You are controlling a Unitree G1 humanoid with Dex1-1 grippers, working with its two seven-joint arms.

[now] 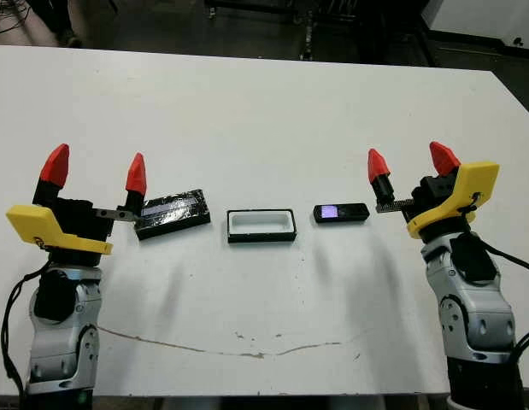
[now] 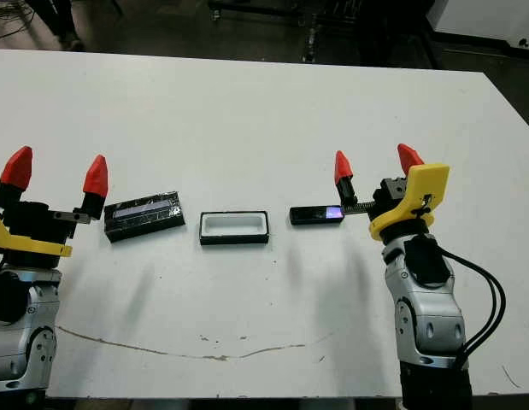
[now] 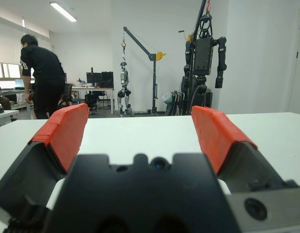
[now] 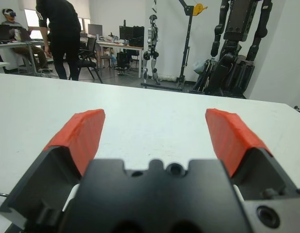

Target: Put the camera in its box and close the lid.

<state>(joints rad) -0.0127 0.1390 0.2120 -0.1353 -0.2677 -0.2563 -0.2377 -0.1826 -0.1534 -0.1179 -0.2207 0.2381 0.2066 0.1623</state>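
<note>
Here the slim black camera (image 1: 341,213) shows a purplish lit patch; both end effectors gape, holding nothing.

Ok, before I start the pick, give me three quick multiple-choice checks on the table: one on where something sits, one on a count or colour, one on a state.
1. What lies between the lid and the camera?
A. the box
B. the left gripper
C. nothing

2. What colour is the inside of the box?
A. red
B. white
C. yellow

3. How is the right gripper?
A. shut on the camera
B. shut on the lid
C. open, holding nothing

Answers:
1 A, the three things lie in a row on the table with the box in the middle.
2 B, black walls frame a white floor.
3 C, its red fingers stand apart beside the camera, which lies on the table.
</note>
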